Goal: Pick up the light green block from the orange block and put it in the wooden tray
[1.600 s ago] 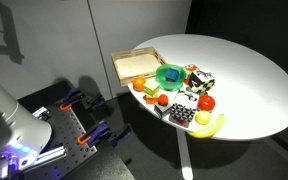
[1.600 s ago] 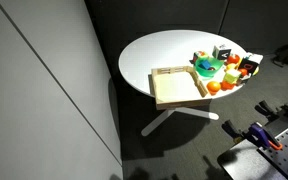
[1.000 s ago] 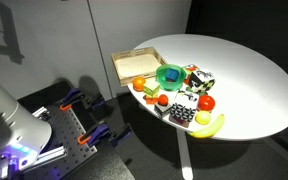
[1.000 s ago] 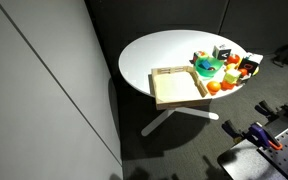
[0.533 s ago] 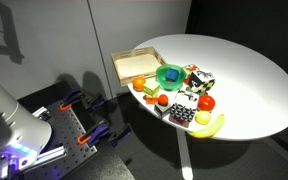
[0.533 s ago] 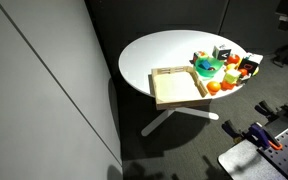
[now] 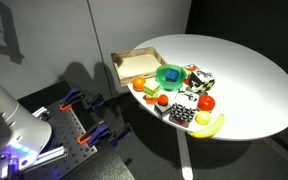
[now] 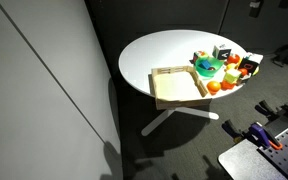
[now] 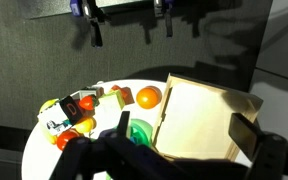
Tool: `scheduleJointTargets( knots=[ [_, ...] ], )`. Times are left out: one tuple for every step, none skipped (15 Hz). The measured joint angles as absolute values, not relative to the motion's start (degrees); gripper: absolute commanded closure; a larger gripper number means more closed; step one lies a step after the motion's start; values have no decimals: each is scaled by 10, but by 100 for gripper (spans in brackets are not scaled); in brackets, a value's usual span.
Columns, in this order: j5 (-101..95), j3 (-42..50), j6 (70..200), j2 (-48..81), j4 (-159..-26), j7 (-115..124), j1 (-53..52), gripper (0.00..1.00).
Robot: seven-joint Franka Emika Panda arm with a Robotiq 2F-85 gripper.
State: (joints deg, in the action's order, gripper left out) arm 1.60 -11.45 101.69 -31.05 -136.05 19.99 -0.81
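Ahead of the gripper [image 9: 166,152], its fingers spread open, the light green block [image 9: 117,94] seems to sit on the orange block [image 9: 118,103] on the table [image 9: 39,148] — up and left in the wrist view — while the wooden tray [image 9: 206,120] lies to the right.

Your wrist camera looks down on the wooden tray [image 9: 199,115], which lies on the white bench [image 9: 41,150]. Just beside the tray you have a green bowl [image 9: 141,131] and an orange fruit [image 9: 149,97].

Round white table [image 7: 246,72] on a white foot [image 8: 170,118]. Dark floor [image 8: 184,152] under it. Big grey wall [image 8: 34,90] close by. Black wall [image 7: 84,30] behind. Blue and orange clamps [image 7: 77,99] nearby.
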Motion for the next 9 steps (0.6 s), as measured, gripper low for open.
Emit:
scheduleJointTargets(
  knots=[
    [16,-112,1017,-297,-1347,198,-8,0],
    [16,-110,1017,-283,-1334,193,-8,0],
    [16,-106,1017,-269,-1320,183,-8,0],
    [16,-101,1017,-256,-1308,169,-8,0],
    [16,-95,1017,-243,-1297,151,-8,0],
    [16,-87,1017,-230,-1287,128,-9,0],
    [16,-79,1017,-219,-1279,104,-9,0],
    [16,-70,1017,-209,-1271,79,-9,0],
    [16,-60,1017,-200,-1265,51,-10,0]
  ],
)
